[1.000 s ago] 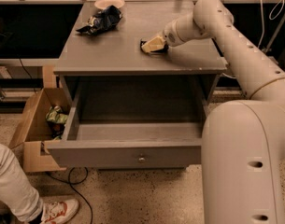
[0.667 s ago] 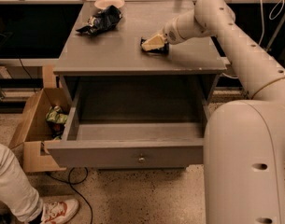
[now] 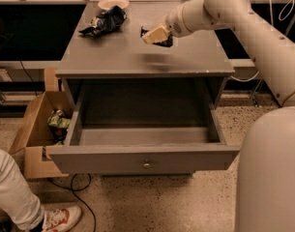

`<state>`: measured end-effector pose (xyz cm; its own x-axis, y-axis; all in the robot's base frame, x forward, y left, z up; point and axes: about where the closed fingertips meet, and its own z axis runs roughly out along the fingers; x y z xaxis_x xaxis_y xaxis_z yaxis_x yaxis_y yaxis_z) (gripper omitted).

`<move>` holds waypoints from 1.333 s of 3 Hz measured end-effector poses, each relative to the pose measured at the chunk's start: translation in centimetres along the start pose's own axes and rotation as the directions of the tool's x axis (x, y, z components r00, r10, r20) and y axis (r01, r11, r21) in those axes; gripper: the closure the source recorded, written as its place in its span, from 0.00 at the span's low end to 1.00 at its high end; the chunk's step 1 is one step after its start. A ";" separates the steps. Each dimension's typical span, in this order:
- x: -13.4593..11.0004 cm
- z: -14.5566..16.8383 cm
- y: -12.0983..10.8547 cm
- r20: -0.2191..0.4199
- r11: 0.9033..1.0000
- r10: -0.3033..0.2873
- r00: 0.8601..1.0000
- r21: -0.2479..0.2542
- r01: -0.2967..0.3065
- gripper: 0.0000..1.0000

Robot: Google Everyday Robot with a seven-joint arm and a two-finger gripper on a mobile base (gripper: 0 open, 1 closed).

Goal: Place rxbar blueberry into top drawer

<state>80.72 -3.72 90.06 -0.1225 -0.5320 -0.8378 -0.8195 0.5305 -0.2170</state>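
Note:
My gripper (image 3: 155, 35) hangs over the middle of the grey cabinet top (image 3: 113, 57), a little above the surface, with its blurred shadow on the top below it. Its pale fingers are shut on the rxbar blueberry (image 3: 167, 41), a small dark flat bar that shows just behind and under them. The top drawer (image 3: 144, 158) is pulled wide open below the cabinet top. Its inside is bare, and a small round knob sits in the middle of its front panel.
A wrinkled dark chip bag (image 3: 102, 23) and a pale bowl (image 3: 113, 4) lie at the back left of the cabinet top. An open cardboard box (image 3: 31, 129) with a green packet stands on the floor to the left. A person's leg and shoe (image 3: 57, 219) are at the bottom left.
My gripper has risen off the cabinet top with the bar in it and moved slightly towards the front. The drawer stays open as before.

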 end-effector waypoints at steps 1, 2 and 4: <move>1.7 0.0 3.8 -0.035 0.998 0.048 0.998 -0.050 -0.050 1.00; 1.7 0.0 3.8 -0.035 0.998 0.048 0.998 -0.050 -0.050 1.00; 2.5 -3.7 7.8 -0.047 0.997 0.057 0.997 -0.057 -0.060 1.00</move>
<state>71.94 -3.39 88.13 -0.1951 -0.5312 -0.8245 -0.8413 0.5227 -0.1376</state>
